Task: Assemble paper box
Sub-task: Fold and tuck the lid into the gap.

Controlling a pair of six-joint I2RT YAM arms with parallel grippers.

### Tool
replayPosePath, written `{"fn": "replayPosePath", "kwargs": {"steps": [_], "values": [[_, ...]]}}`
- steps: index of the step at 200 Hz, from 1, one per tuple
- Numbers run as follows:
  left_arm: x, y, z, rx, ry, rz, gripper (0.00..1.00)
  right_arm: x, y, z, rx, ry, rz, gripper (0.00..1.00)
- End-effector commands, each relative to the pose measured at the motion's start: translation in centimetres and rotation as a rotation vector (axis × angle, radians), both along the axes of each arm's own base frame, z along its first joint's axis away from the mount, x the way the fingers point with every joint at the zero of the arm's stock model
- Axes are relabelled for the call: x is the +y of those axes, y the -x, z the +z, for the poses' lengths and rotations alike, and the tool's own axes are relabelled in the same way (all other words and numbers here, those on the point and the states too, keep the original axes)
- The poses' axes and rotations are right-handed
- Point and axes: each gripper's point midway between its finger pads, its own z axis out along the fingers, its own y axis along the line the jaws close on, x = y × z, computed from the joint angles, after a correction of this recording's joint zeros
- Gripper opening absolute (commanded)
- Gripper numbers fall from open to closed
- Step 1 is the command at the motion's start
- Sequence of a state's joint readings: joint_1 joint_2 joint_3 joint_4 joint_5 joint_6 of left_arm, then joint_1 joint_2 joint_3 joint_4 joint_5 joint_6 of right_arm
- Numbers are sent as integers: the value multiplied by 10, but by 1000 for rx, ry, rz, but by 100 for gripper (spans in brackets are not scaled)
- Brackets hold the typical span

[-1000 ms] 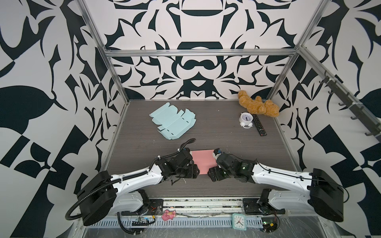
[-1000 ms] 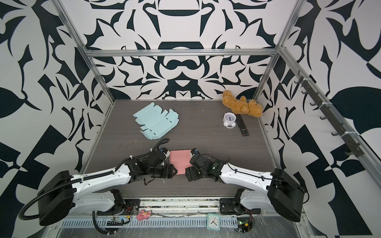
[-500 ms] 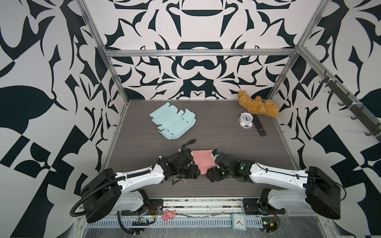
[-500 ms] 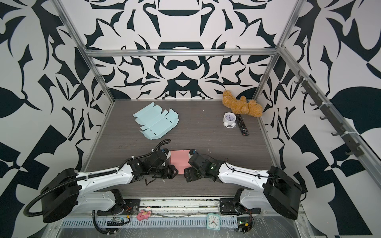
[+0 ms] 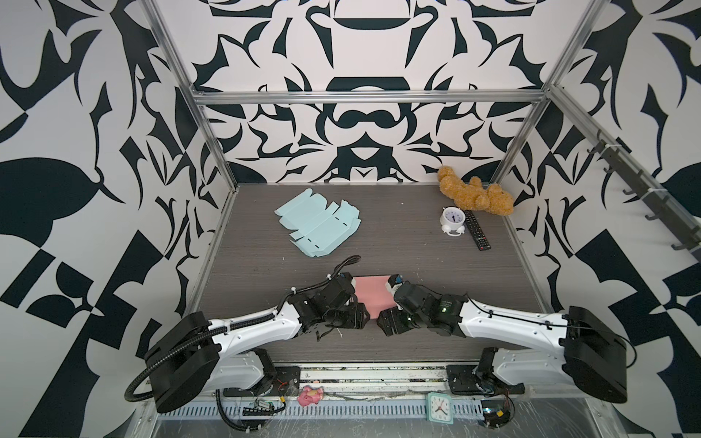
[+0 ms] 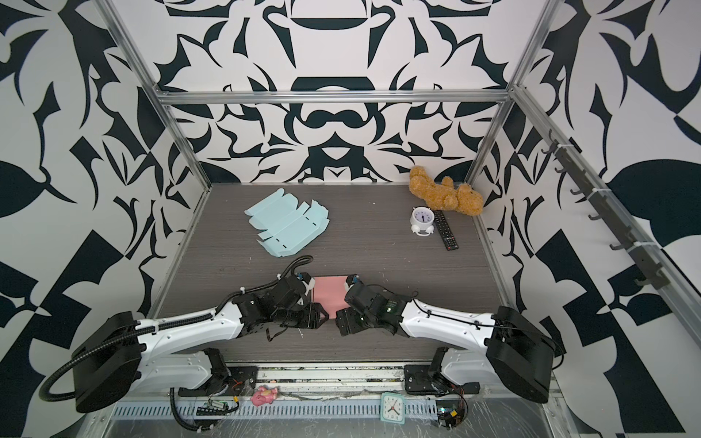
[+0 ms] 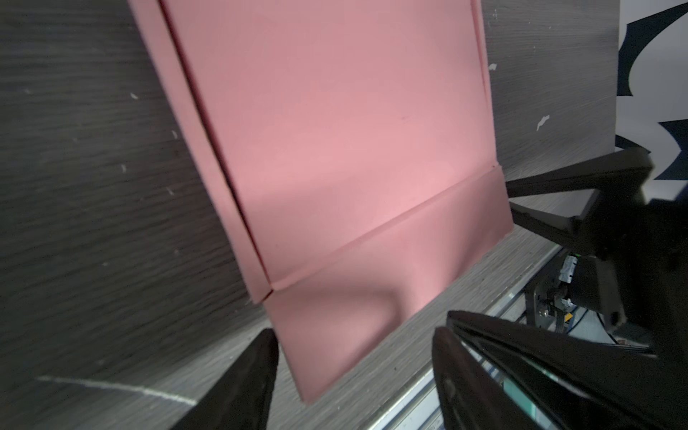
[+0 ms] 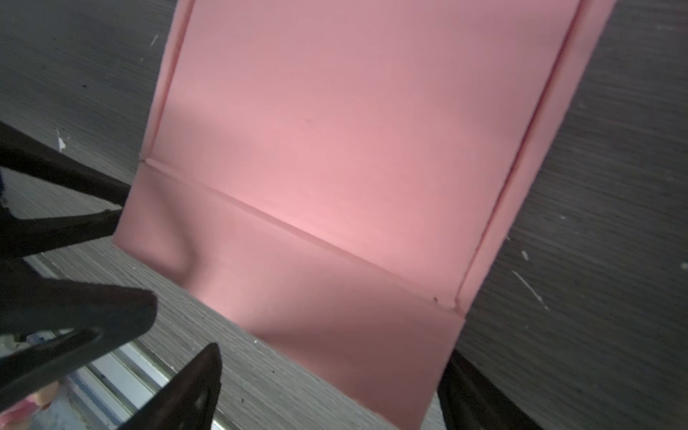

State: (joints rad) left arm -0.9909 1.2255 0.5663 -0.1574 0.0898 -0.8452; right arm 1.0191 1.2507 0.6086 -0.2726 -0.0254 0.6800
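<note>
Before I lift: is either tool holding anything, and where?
Nothing is held. The left tool and right tool stand open, each straddling a near-flap corner of the pink box.

The left gripper (image 5: 362,317) and the right gripper (image 5: 384,326) now sit closer to each other than a second ago. The gap between their tips is narrower, and each stands further inward along the pink paper box (image 5: 373,299) edge ahead of its fingers.

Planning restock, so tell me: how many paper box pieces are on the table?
2. A pink box lies at the front middle of the table; a flat light blue blank lies toward the far left. The blue one may be several stacked sheets.
</note>
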Motion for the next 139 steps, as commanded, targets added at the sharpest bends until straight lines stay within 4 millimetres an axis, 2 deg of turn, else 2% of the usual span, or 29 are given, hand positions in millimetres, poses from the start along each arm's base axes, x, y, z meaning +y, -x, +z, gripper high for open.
{"fn": "replayPosePath", "kwargs": {"steps": [1, 81, 139], "values": [[2, 4, 0, 7, 0, 2, 68, 15, -5, 24, -38, -72, 1, 90], [8, 1, -15, 12, -50, 28, 65, 8, -7, 6, -35, -16, -11, 90], [9, 0, -21, 18, -59, 33, 62, 9, -10, 4, -47, -10, -13, 89]]}}
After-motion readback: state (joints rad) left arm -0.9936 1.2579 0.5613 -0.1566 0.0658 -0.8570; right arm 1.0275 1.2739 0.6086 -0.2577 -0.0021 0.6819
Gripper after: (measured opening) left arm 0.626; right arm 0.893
